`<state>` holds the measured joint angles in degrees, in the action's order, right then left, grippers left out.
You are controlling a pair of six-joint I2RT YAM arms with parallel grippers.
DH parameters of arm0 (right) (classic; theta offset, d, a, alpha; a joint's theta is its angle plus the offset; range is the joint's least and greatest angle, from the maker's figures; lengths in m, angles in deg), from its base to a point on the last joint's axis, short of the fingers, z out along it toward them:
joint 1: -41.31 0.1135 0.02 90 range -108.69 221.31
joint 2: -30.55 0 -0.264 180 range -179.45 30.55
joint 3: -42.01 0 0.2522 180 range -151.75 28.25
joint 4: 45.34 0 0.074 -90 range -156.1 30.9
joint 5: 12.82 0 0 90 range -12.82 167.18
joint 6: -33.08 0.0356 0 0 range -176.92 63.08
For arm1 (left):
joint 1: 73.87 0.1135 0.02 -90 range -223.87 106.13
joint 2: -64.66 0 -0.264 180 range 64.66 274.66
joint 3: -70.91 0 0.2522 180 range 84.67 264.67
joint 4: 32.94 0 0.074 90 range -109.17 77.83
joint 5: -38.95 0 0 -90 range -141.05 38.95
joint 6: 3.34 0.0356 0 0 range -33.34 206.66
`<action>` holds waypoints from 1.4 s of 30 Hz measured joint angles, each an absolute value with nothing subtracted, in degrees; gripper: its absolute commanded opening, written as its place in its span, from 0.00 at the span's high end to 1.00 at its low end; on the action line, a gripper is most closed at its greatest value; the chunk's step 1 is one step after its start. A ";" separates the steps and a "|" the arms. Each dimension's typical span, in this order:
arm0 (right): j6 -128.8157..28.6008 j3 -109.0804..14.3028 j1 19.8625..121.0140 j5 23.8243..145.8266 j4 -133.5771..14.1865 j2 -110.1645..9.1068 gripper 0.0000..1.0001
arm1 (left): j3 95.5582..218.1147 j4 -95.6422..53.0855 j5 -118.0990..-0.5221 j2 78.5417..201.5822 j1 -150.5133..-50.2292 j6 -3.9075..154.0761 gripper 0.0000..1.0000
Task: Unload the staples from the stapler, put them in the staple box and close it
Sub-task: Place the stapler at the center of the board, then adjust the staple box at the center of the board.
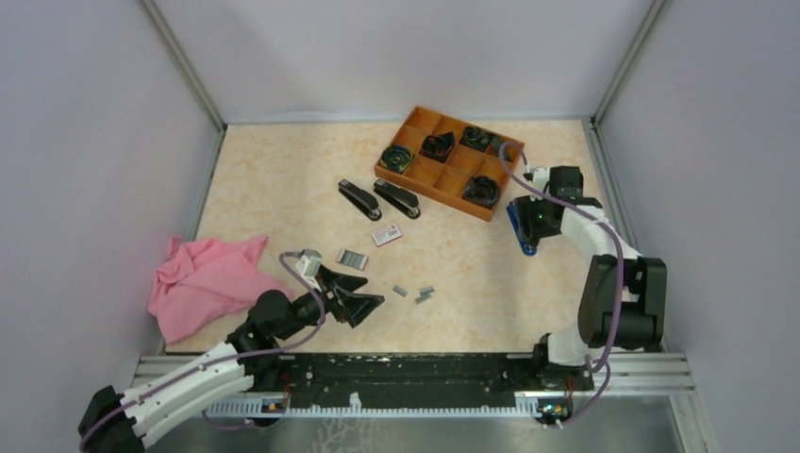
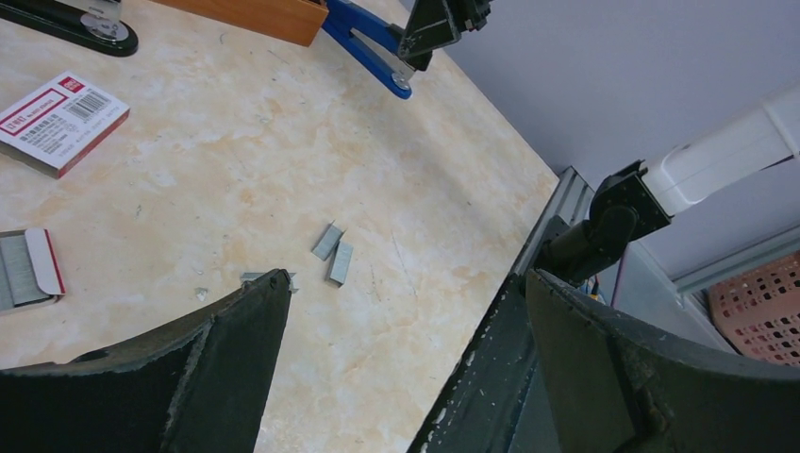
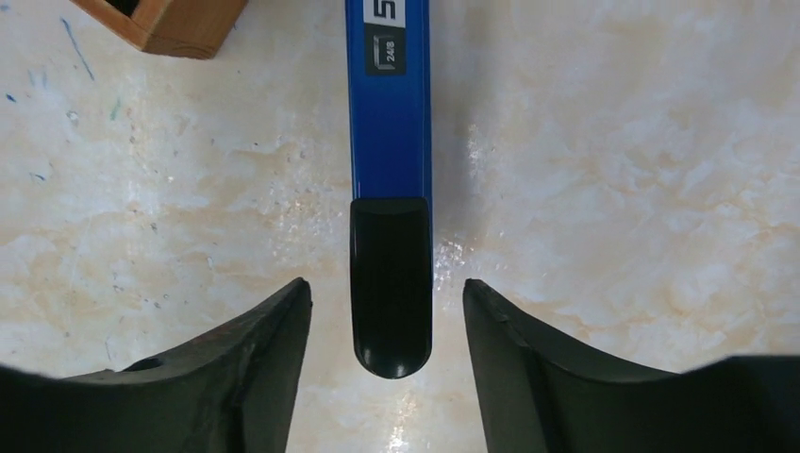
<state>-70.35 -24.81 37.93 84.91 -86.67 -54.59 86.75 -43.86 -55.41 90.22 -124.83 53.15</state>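
**Left claw (image 1: 363, 304) gaping and empty at the near side of the marbled beige table (image 1: 283, 170); right claw (image 3: 387, 293) spread around a stapler.**

Just beyond the left claw, short silvery-grey ribbed staple strips (image 2: 341, 261) lie loose on the table, two side by side and one nearer its finger. Farther back sits a small open box (image 1: 352, 259) of grey staples, then a white and red cardboard box (image 2: 58, 121), then two black staplers (image 1: 359, 199) lying side by side. To the right, the blue metal stapler (image 3: 390, 123) with a black end lies flat between the right claw's parted fingers, which stand clear of it on both sides. Just beyond it is an orange compartment tray (image 1: 448, 160).
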 measured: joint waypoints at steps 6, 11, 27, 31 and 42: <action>-70.48 -25.23 37.93 86.94 -88.01 -48.25 0.30 | 86.75 -44.32 -57.27 89.15 -124.83 51.20 0.01; -71.10 -27.33 37.89 95.75 -90.83 -36.95 0.30 | 86.95 -42.46 -57.40 88.67 -124.83 51.22 0.02; -78.72 -18.34 37.93 144.49 -89.97 -23.16 0.29 | 102.67 -29.87 -52.77 115.66 -124.83 58.59 0.19; -80.87 -18.34 37.93 144.32 -91.35 -21.48 0.29 | 109.51 -24.98 -51.34 124.07 -124.83 62.06 0.31; -82.05 -18.34 37.93 143.18 -93.03 -20.76 0.29 | 128.61 -9.83 -39.13 138.57 -119.24 71.38 0.40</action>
